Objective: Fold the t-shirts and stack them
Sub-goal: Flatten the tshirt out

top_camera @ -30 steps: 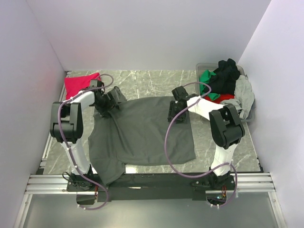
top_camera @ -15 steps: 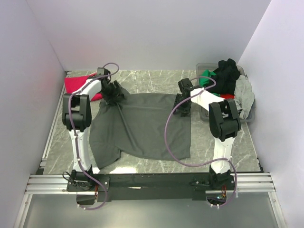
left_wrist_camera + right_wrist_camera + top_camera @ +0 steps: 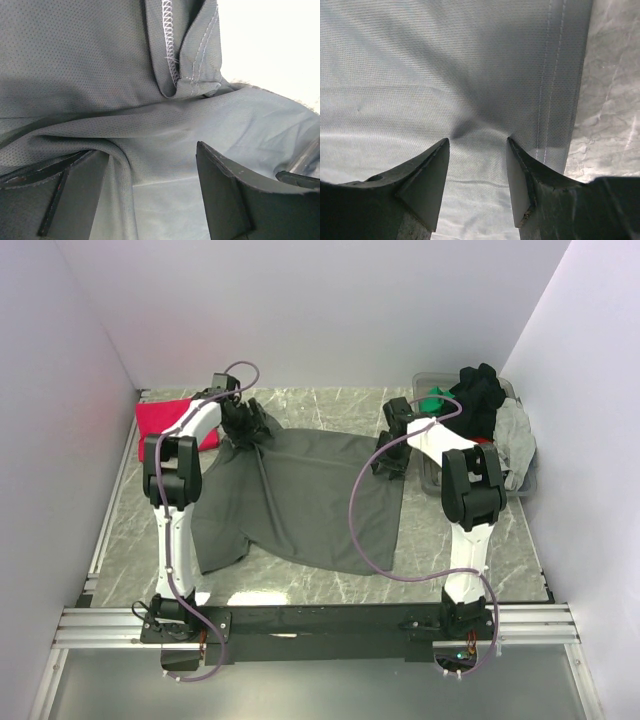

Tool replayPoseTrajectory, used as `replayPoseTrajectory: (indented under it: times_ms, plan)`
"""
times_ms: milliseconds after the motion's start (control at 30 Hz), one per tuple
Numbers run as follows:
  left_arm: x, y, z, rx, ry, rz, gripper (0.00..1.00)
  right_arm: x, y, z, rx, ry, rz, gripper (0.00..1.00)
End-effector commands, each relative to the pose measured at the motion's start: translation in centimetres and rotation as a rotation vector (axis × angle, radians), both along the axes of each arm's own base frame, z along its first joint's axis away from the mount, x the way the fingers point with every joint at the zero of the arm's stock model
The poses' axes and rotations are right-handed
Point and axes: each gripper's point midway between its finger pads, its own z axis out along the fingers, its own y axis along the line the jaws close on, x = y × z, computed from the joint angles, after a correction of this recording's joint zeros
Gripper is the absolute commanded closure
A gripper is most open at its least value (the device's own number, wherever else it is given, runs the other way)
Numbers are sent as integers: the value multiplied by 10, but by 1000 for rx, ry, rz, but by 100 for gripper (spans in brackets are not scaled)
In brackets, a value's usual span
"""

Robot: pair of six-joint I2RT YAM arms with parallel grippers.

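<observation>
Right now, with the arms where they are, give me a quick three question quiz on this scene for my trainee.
1. True or false: the red shirt lies on the table, outside the tub.
2. Which shirt do the left gripper and the right gripper both press on? A green, B dark grey, C red.
3. On which side of the table, by the robot's own left and right, does the tub stand?

Key: 1 true. 2 B, the dark grey shirt, pressed near its far edge. 3 the right, at the far corner.
</observation>
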Motion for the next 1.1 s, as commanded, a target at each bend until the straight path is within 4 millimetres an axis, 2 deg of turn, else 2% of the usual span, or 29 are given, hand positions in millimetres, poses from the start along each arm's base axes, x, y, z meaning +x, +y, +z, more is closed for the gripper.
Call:
replayPoseTrajectory:
  times_ms: [0, 100, 267, 300, 367, 400, 433, 467, 500, 533, 567, 600, 633, 667, 700, 733, 767, 800, 833, 867, 900, 933, 967, 1000, 1033, 1067]
  plan:
    - [11, -7, -17, 16, -37, -47, 23, 12, -5, 21, -24, -50, 17, 44]
    - [26, -13, 14, -10, -113, -45, 23, 14, -2, 32, -16, -72, 38, 44]
    - [41, -21, 81, -26, -247, -45, 22, 14, 11, 54, 8, -127, 88, 44]
    - [40, -19, 103, -20, -286, -35, 22, 13, 16, 57, 11, -133, 102, 44]
    - [30, -11, 113, 9, -286, -8, 22, 12, 23, 66, 9, -156, 130, 44]
    - [24, -1, 137, 47, -328, 27, 21, 8, 33, 68, 9, -158, 158, 44]
    - [11, 5, 128, 74, -297, 41, 21, 5, 38, 69, 8, -160, 175, 44]
    - [0, 12, 129, 98, -278, 59, 21, 2, 44, 72, 10, -168, 189, 44]
    - [-11, 24, 151, 139, -316, 102, 21, -2, 54, 73, 13, -171, 213, 44]
    - [-31, 32, 131, 176, -257, 117, 22, -6, 58, 71, 15, -165, 220, 44]
    - [-45, 40, 129, 202, -238, 143, 22, -11, 62, 71, 19, -164, 226, 44]
    - [-62, 49, 146, 221, -268, 175, 22, -15, 72, 71, 35, -166, 247, 44]
    - [-87, 61, 123, 269, -201, 198, 22, -21, 75, 67, 42, -156, 249, 44]
    - [-102, 67, 118, 283, -178, 230, 24, -25, 78, 66, 48, -153, 256, 44]
    - [-119, 74, 133, 290, -208, 262, 24, -27, 80, 65, 54, -154, 263, 44]
    - [-145, 83, 107, 322, -139, 303, 26, -32, 82, 62, 57, -144, 268, 44]
    - [-159, 88, 103, 328, -126, 330, 28, -34, 83, 60, 60, -144, 270, 44]
    - [-175, 97, 112, 318, -146, 374, 29, -36, 83, 59, 61, -142, 271, 44]
    - [-200, 104, 87, 329, -82, 400, 31, -41, 83, 56, 63, -133, 272, 44]
    - [-213, 108, 82, 312, -62, 451, 32, -43, 83, 55, 70, -136, 273, 44]
    - [-225, 118, 89, 293, -87, 505, 34, -45, 84, 55, 76, -135, 274, 45]
    - [-245, 124, 69, 292, -38, 547, 39, -50, 84, 52, 80, -126, 271, 45]
    - [-254, 129, 66, 285, -33, 579, 41, -51, 84, 52, 88, -129, 272, 45]
    - [-261, 137, 70, 268, -62, 622, 43, -54, 85, 50, 89, -126, 276, 45]
    - [-275, 144, 56, 270, -27, 658, 47, -57, 84, 48, 90, -120, 272, 45]
    - [-281, 147, 52, 263, -21, 677, 48, -60, 86, 48, 96, -116, 277, 45]
